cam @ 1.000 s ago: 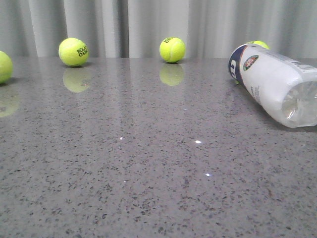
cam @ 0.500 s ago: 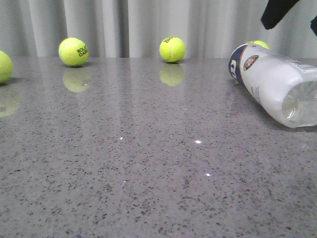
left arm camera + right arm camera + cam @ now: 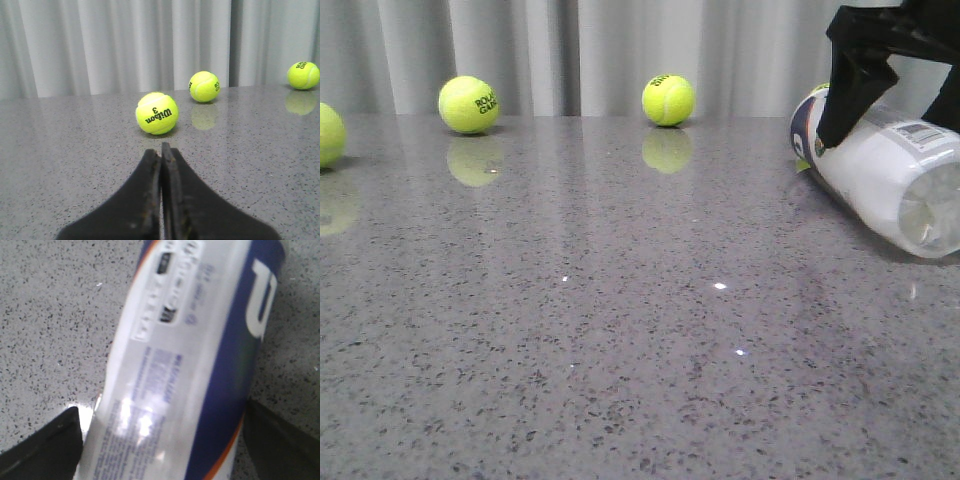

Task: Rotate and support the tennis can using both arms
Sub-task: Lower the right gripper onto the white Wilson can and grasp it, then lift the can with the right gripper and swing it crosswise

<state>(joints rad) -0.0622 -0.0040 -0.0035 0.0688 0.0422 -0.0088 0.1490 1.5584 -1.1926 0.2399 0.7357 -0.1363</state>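
The tennis can lies on its side at the right of the grey table, its clear end toward the camera and its navy end pointing back-left. My right gripper has come down over it, one black finger on each side of the can near its navy end. In the right wrist view the can fills the space between the two fingers, with a thin bright gap on one side; the jaws stand wide. My left gripper is shut and empty, low over the table, and does not show in the front view.
Tennis balls lie along the table's back edge by the grey curtain, and one at the far left. The left wrist view shows a Wilson ball just ahead of the fingers and two more farther off.
My right gripper has come down from the top right and now straddles the can. The can has shifted slightly to the right.
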